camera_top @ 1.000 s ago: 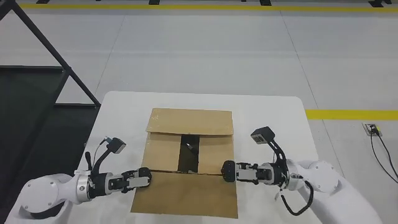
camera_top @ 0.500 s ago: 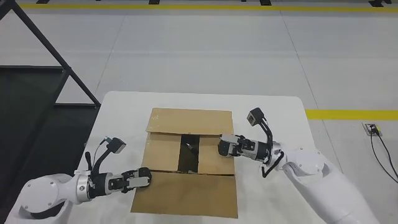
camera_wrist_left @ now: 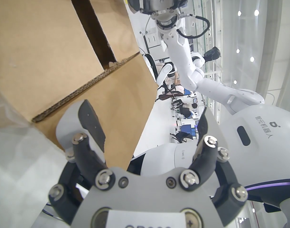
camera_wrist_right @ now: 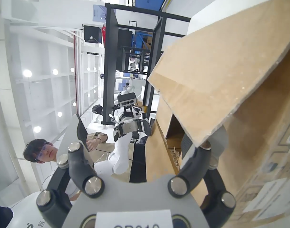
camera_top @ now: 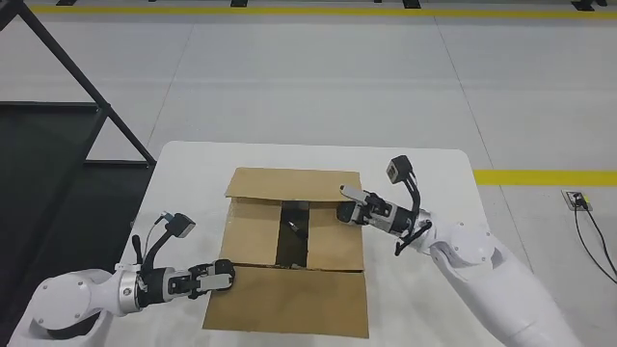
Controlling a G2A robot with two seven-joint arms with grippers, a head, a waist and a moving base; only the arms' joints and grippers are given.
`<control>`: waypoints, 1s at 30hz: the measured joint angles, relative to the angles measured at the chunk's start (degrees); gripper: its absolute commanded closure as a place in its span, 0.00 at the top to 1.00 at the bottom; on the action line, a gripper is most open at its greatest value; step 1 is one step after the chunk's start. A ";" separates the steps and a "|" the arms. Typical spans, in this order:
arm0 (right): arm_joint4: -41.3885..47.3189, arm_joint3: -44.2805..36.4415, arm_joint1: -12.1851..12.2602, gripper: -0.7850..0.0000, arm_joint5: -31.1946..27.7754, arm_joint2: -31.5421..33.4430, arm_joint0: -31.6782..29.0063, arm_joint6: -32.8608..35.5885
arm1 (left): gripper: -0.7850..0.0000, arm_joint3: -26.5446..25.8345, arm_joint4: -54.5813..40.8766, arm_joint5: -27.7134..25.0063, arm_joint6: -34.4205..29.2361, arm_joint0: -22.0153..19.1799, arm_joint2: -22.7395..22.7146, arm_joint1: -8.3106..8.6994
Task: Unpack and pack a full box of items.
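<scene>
Here, my right gripper (camera_top: 349, 209), fingers apart, straddles a corner of the far flap (camera_top: 294, 189) of the cardboard box (camera_top: 253, 239), with one finger beneath it. My left gripper (camera_top: 224, 276), also spread, sits just beside the near flap (camera_top: 287, 301). Between them, the side flaps half-cover the opening. The box stands on a white table (camera_top: 424, 169).
</scene>
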 measured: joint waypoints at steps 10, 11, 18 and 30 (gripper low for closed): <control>-0.54 -0.11 -2.01 1.00 -8.83 0.77 -0.03 -11.23 | 1.00 0.00 0.00 0.00 0.00 0.00 0.00 0.00; -0.55 -0.10 -2.00 1.00 -8.77 0.77 -0.02 -11.18 | 1.00 0.00 0.00 0.00 0.00 0.00 0.00 0.00; -0.53 -0.13 -1.98 1.00 -8.74 0.78 -0.04 -11.13 | 1.00 0.00 0.00 0.00 0.00 0.00 0.00 0.00; -4.31 0.88 -5.31 1.00 -2.03 -3.09 3.98 -19.11 | 1.00 -0.02 0.02 0.01 0.03 0.02 0.00 0.00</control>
